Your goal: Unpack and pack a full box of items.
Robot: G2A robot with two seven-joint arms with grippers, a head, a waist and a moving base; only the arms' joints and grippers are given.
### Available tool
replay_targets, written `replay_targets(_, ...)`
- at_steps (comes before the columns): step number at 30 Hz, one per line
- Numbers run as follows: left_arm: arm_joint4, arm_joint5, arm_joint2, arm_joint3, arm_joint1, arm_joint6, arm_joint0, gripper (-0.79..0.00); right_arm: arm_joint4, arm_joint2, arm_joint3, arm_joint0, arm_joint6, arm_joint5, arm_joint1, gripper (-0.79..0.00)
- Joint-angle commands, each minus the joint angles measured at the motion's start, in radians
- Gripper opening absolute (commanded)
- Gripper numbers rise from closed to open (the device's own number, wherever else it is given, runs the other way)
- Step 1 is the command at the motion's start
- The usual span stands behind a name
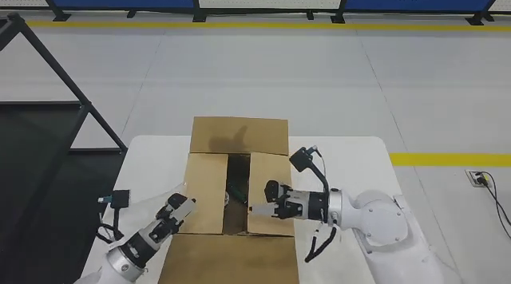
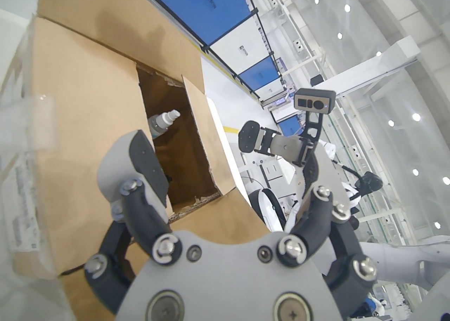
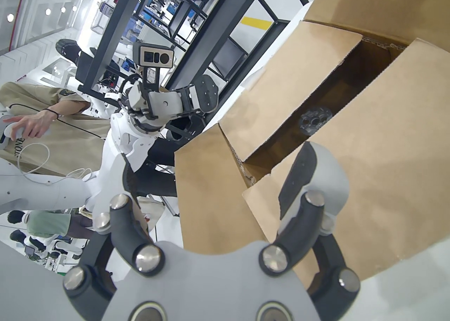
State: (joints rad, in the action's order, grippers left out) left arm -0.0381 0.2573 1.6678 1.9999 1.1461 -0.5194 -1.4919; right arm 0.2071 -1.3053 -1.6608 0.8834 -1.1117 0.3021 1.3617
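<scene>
A cardboard box [image 1: 206,192] stands in the middle of the white table [image 1: 359,156]. Its far flap [image 1: 239,134] and near flap [image 1: 231,260] lie folded outward. The two side flaps sit nearly flat, with a dark gap between them. A white spray bottle [image 2: 163,120] and a dark round part with holes [image 3: 315,119] lie inside. My left gripper [image 1: 180,204] [image 2: 228,161] is open at the left flap's outer edge, one pad [image 2: 146,161] against the cardboard. My right gripper [image 1: 271,197] [image 3: 218,164] is open over the right flap [image 3: 379,146], one finger [image 3: 313,175] on it.
A black metal rack [image 1: 48,69] stands off the table's left side. A small black device with a cable [image 1: 120,199] is mounted on my left arm. Bare table shows right of the box.
</scene>
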Motion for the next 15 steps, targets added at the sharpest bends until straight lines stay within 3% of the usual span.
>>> replay_targets(1,0.056,0.005,0.052,0.006,-0.002,-0.002,-0.033,0.0,0.001,-0.023,-0.018,0.021,-0.004,0.006,-0.008,0.0)
replay_targets(10,0.182,0.053,0.277,-0.019,-0.013,-0.033,-0.148,0.0,0.051,-0.105,-0.116,0.106,-0.077,-0.002,-0.044,0.0)
replay_targets(15,0.16,0.049,0.301,-0.018,-0.017,-0.073,-0.167,0.0,0.096,-0.106,-0.154,0.125,-0.167,0.008,-0.058,0.0)
